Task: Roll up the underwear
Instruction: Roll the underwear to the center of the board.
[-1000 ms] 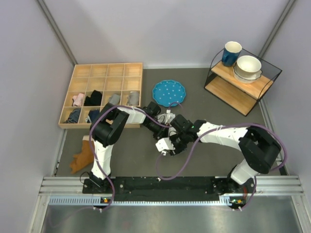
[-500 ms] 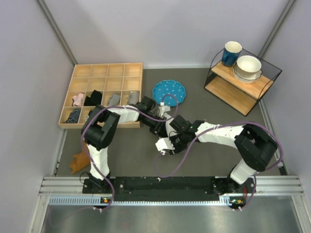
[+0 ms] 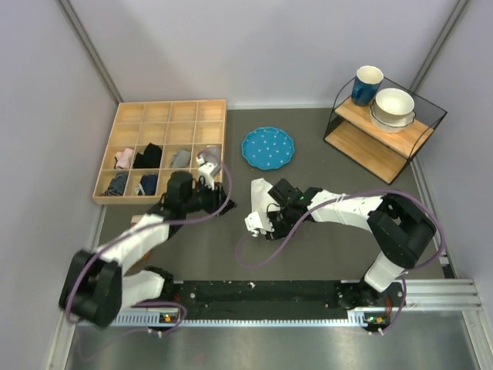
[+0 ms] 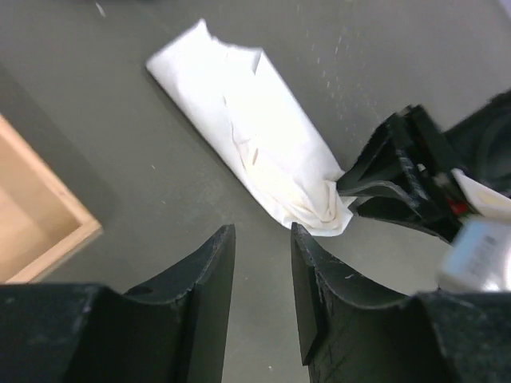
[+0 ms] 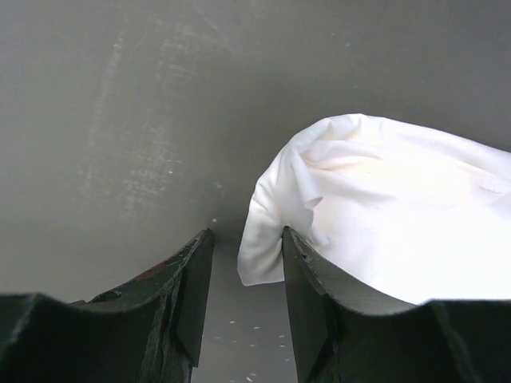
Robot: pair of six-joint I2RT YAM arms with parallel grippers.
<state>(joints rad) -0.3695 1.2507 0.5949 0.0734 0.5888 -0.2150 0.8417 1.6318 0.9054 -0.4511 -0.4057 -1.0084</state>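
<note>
Here the folded underwear lies on the table; the left pincer hovers near it, the right pincer at its end, both slightly parted, holding nothing.

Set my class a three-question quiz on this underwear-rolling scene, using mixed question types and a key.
1. True or false: the left fingers are holding the underwear.
2. In the top view, which thing lies closest to the underwear? A) blue plate B) mug C) wooden shelf
3. Fill in: the ___ arm's fingers sit at one end of the underwear.
Key: 1 false, they are empty and clear of the cloth. 2 A. 3 right; the right fingers have the cloth's edge beside them.
</note>
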